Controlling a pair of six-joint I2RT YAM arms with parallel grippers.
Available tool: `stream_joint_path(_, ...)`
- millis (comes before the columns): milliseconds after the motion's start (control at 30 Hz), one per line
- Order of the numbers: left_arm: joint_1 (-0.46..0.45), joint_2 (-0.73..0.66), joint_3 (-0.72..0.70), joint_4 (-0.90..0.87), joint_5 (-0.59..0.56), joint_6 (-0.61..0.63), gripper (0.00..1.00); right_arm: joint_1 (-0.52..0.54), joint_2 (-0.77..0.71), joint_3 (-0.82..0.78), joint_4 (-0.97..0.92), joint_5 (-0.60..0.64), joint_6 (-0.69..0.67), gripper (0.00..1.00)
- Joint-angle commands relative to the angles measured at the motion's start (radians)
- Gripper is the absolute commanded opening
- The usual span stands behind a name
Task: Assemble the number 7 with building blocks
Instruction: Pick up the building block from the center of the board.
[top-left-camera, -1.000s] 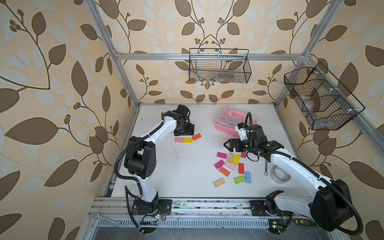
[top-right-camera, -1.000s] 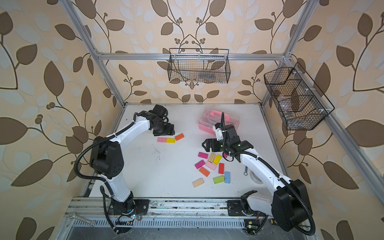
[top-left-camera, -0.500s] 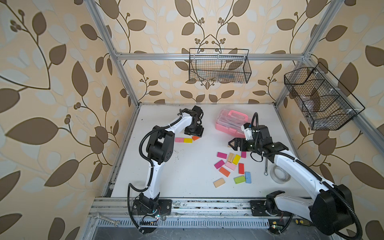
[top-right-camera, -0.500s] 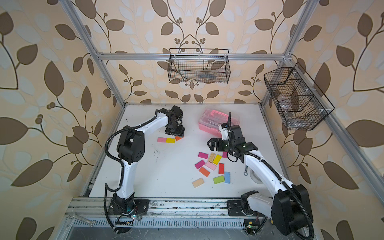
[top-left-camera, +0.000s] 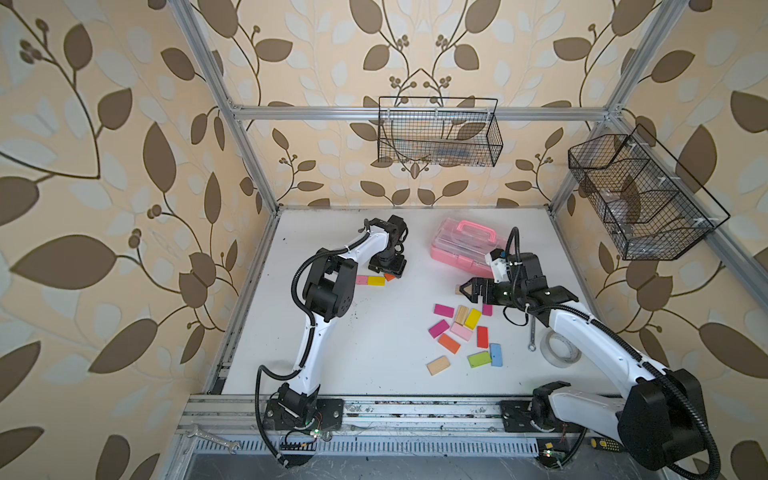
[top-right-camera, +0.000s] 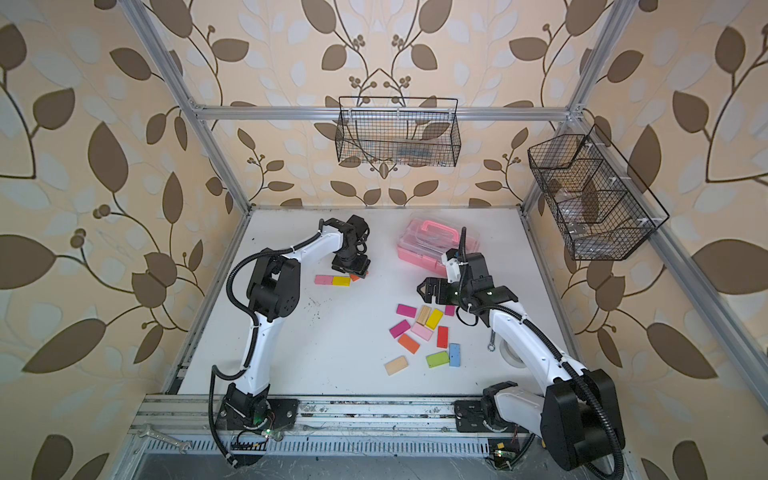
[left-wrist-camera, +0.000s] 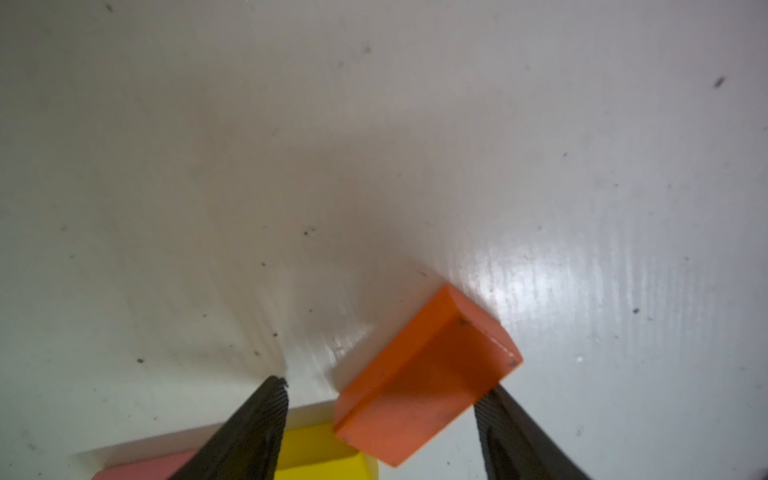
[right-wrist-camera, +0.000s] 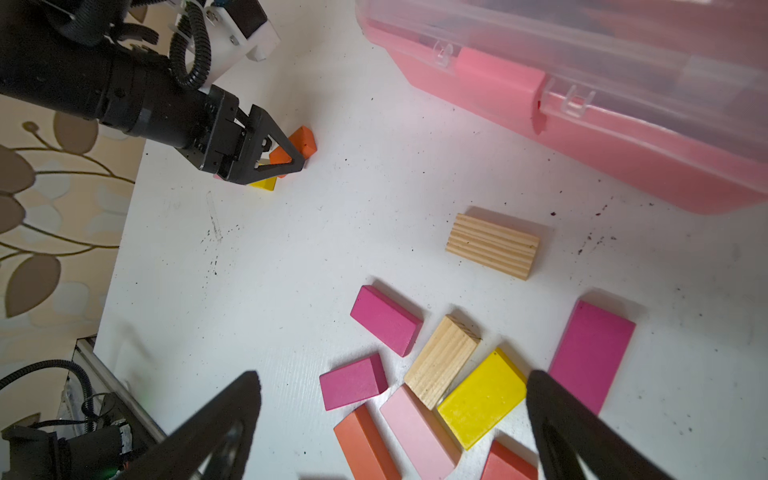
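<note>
A pink block (top-left-camera: 362, 279) and a yellow block (top-left-camera: 376, 281) lie end to end at the table's left middle. An orange block (top-left-camera: 389, 276) lies askew at the yellow block's right end. My left gripper (top-left-camera: 388, 269) points down over the orange block. In the left wrist view the orange block (left-wrist-camera: 428, 374) lies between the fingers of the left gripper (left-wrist-camera: 388, 384). One finger (left-wrist-camera: 505, 419) touches its corner and the other finger (left-wrist-camera: 259, 419) stands apart from it. My right gripper (top-left-camera: 464, 289) hangs open above the loose building blocks (top-left-camera: 461, 330); nothing is between its fingers.
A pink clear-lidded case (top-left-camera: 465, 245) sits behind the right gripper, with a striped wood block (right-wrist-camera: 492, 246) in front of it. A tape roll (top-left-camera: 561, 353) and a small wrench (top-left-camera: 532, 336) lie under the right arm. Wire baskets (top-left-camera: 438, 133) hang on the walls.
My left gripper has swung right from beside the pink and yellow blocks to over the orange block, and its jaws have narrowed a little. The right gripper has barely shifted.
</note>
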Motion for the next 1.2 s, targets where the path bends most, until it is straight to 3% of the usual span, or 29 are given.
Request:
stream_joint_path(0, -0.018, 0.017, 0.046, -0.048, 0.004, 0.021, 0.71, -0.006, -0.003, -0.023, 0.001, -0.019, -0.015, 1.00)
stream_joint_path(367, -0.028, -0.072, -0.093, -0.016, -0.058, 0.004, 0.69, -0.003, -0.008, -0.041, 0.018, -0.018, -0.002, 1.00)
stream_joint_path(667, -0.028, -0.067, -0.072, 0.008, -0.021, -0.017, 0.68, 0.008, -0.023, -0.041, 0.001, 0.002, -0.002, 1.00)
stream_joint_path(900, -0.028, 0.006, 0.042, -0.017, -0.029, -0.015, 0.67, 0.004, -0.049, -0.045, -0.019, 0.018, -0.010, 1.00)
stream_joint_path(1067, -0.028, 0.047, 0.096, -0.030, -0.021, -0.016, 0.58, -0.004, -0.062, -0.053, -0.025, 0.018, -0.016, 1.00)
stream_joint_path(1167, -0.028, 0.057, 0.097, -0.029, -0.012, -0.023, 0.42, -0.011, -0.066, -0.058, -0.022, 0.016, -0.016, 1.00)
